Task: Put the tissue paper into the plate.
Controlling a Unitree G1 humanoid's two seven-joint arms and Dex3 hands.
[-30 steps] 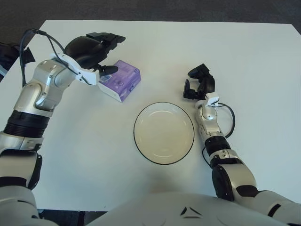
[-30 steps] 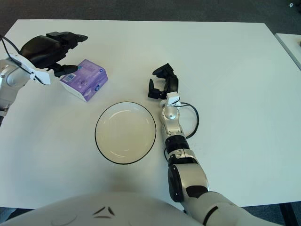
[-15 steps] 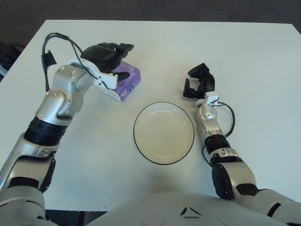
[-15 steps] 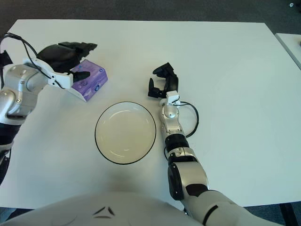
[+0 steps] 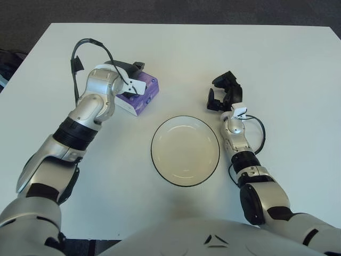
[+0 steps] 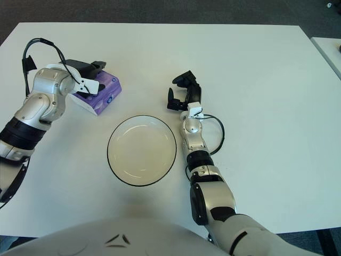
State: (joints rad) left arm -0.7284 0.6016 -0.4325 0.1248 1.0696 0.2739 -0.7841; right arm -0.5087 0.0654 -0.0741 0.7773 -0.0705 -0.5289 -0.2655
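The tissue paper is a purple and white pack (image 5: 144,96) lying on the white table, up and to the left of the plate. My left hand (image 5: 128,68) is down on the pack's far left part, its black body mostly hidden behind my own wrist. The pack's right end still shows beyond the hand. The plate (image 5: 185,152) is a round white dish with a dark rim, holding nothing, near the table's middle. My right hand (image 5: 224,92) shows just right of the plate's upper edge, fingers relaxed and holding nothing.
The white table (image 5: 287,69) ends at a dark floor along the far side and at the left corner. A black cable loops at my left wrist (image 5: 88,45) and another (image 5: 258,130) at my right forearm.
My left arm swung right and forward, bringing the hand from left of the pack down onto it. The pack, the plate and the right hand kept their places.
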